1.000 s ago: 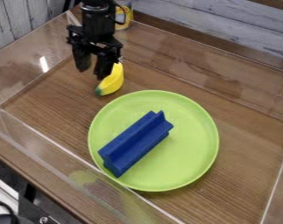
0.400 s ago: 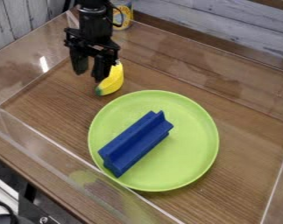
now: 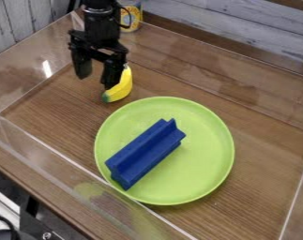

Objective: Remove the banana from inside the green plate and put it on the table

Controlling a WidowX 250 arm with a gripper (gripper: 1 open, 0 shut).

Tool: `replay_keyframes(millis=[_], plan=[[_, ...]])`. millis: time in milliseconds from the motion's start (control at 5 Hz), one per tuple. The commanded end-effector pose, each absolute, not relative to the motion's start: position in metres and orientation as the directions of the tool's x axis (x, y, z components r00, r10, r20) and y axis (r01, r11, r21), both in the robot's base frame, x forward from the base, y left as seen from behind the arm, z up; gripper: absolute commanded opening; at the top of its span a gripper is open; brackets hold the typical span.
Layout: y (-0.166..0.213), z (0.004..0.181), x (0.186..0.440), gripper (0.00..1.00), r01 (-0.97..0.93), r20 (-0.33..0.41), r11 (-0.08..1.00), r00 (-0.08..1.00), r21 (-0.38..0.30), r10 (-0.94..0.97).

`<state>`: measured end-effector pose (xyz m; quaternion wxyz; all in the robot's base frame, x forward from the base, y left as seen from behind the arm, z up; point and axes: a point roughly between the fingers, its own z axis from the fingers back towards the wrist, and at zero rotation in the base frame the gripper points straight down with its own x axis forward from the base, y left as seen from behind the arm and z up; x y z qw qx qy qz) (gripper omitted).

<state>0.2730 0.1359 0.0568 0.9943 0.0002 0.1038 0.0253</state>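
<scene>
The small yellow banana (image 3: 118,85) lies on the brown wood table (image 3: 248,80), just outside the upper-left rim of the green plate (image 3: 206,127). My gripper (image 3: 98,71) points down over the table right beside the banana's upper end. Its black fingers (image 3: 83,67) stand spread apart, open, and nothing is between them. The right finger is close against the banana's top; I cannot tell whether they touch.
A blue block (image 3: 146,152) lies across the middle of the green plate. Clear acrylic walls (image 3: 41,155) border the table on the left, front and right. A yellow mug-like object (image 3: 132,15) sits behind the arm at the back.
The fingers have spread wider apart. The banana stays on the table by the plate's rim, and the arm has kept its place.
</scene>
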Motion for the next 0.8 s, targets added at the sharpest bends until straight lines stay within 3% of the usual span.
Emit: replay_keyframes(millis=[0, 600], plan=[[0.141, 0.081, 0.281, 1.00, -0.056, -0.118, 0.998, 0.991, 0.033, 0.060], [0.128, 0.119, 0.304, 1.00, -0.041, -0.043, 0.999, 0.998, 0.005, 0.041]])
